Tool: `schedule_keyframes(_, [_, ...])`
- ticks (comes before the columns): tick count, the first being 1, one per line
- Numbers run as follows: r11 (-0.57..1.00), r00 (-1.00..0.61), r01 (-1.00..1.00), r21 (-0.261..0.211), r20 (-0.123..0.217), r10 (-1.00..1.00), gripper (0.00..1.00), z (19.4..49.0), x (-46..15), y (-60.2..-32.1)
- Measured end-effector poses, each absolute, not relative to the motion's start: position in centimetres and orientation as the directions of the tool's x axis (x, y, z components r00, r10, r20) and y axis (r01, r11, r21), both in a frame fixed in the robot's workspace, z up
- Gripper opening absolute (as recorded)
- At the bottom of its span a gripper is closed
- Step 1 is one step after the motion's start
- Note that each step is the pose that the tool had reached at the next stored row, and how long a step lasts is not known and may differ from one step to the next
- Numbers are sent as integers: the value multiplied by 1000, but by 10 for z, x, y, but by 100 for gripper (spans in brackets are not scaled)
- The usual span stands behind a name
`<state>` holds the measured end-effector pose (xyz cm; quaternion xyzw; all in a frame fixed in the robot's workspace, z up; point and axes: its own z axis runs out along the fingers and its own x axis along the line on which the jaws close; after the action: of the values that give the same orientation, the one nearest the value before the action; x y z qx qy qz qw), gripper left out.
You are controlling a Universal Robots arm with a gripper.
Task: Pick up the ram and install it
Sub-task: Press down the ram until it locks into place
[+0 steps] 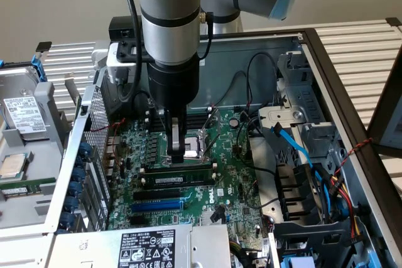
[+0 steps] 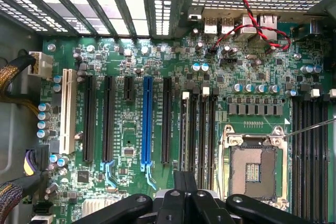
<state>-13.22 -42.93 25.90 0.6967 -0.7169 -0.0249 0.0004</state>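
surface: white slatted tabotop carrying an open PC case, plain beige wall behind
case: lying on its side, green motherboard facing up, side panel off
arm: grey UR arm comes down from the top of the exterior view, wrist over the upper middle of the board
gripper: black, pointing straight down, tips just above the board beside the CPU socket
fingers: pressed together, nothing between them; in the wrist view the black fingers meet as one closed pair at the frame edge
ram: green stick with white label strip, standing on edge in a black memory slot, just below the gripper tips in the exterior view; not touching the fingers
ram, wrist view: the stick sits upright in the slot nearest the fingers, seen edge-on, next to the other long black slots
seating: cannot tell whether the latches are clicked
blue slot: toward the near edge of the board, apart from the ram, empty
cables: blue SATA cable at the exterior view's right by the drive bay; red-black twisted pair near the rear ports
PSU: label side up, front edge of the case
outside case: hard drive in a tray at the exterior view's left
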Motion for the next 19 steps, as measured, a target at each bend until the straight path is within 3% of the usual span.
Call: schedule_keyframes(19, [361,-362,-932,36,-34,-932,10,255,-132,-429])
